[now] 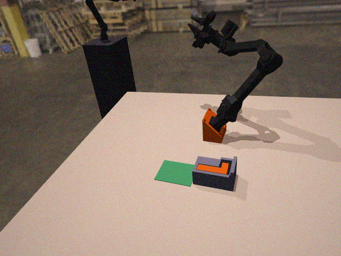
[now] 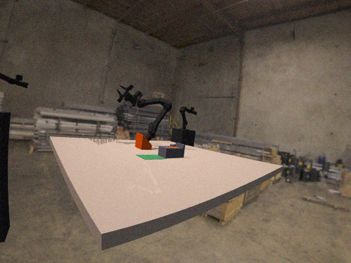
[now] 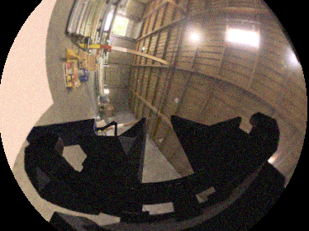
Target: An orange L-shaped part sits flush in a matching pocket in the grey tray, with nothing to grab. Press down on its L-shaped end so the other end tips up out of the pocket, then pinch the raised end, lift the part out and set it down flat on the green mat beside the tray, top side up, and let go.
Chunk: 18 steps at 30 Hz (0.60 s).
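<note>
1. Top view: shows the gripper (image 1: 190,21) (image 2: 118,87) (image 3: 159,119) high above the table (image 1: 113,210) (image 2: 160,187) (image 3: 21,45), fingers partly open, holding nothing. Has the orange part (image 1: 210,168) (image 2: 172,147) in the pocket of the tray (image 1: 214,180) (image 2: 175,153), with a dark gap beside its L-shaped end and a raised tray wall at 3 o'clock. Places the green mat (image 1: 176,172) (image 2: 150,157) just beside the tray at 9 o'clock, and the orange arm base (image 1: 210,133) (image 2: 142,142) near it at 12. Puts a black pedestal (image 1: 112,76), topped by another arm (image 1: 96,12), beyond the table's edge at 11.
2. Exterior view: shows wide table room from tray and mat toward the corner at 7 o'clock. Has black pedestals (image 2: 4,172) (image 2: 183,135) off the table at 9 and 12.
3. Wrist view: shows spread fingertips with a gap between, and table at 10 o'clock. Gives no sight of the orange part.
</note>
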Tool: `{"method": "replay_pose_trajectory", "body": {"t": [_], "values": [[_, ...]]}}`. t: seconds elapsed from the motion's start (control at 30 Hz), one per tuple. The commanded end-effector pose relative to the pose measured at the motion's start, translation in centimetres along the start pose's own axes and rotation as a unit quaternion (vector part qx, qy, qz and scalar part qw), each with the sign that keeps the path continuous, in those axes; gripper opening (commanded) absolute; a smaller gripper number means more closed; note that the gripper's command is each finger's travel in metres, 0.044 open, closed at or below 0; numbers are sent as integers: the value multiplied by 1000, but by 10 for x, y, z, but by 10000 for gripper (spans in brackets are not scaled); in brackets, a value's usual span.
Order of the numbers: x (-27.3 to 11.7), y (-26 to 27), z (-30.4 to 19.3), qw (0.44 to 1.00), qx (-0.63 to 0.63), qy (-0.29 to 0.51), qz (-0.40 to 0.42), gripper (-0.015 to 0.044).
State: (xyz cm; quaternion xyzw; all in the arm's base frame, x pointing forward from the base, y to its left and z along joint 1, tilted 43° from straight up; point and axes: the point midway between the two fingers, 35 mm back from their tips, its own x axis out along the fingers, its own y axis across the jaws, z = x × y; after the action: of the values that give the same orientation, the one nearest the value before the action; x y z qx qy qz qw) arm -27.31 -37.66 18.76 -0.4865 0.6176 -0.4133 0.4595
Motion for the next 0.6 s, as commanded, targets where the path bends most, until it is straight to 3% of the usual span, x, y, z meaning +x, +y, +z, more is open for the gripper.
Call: {"method": "replay_pose_trajectory", "body": {"t": [0.0,0.13,0.3,0.57], "values": [[27,-12,61,995,62,-80,20,180],[42,-22,119,984,97,-143,44,180],[50,-33,227,938,189,-259,131,180],[-6,-44,395,817,277,-387,325,180]]}}
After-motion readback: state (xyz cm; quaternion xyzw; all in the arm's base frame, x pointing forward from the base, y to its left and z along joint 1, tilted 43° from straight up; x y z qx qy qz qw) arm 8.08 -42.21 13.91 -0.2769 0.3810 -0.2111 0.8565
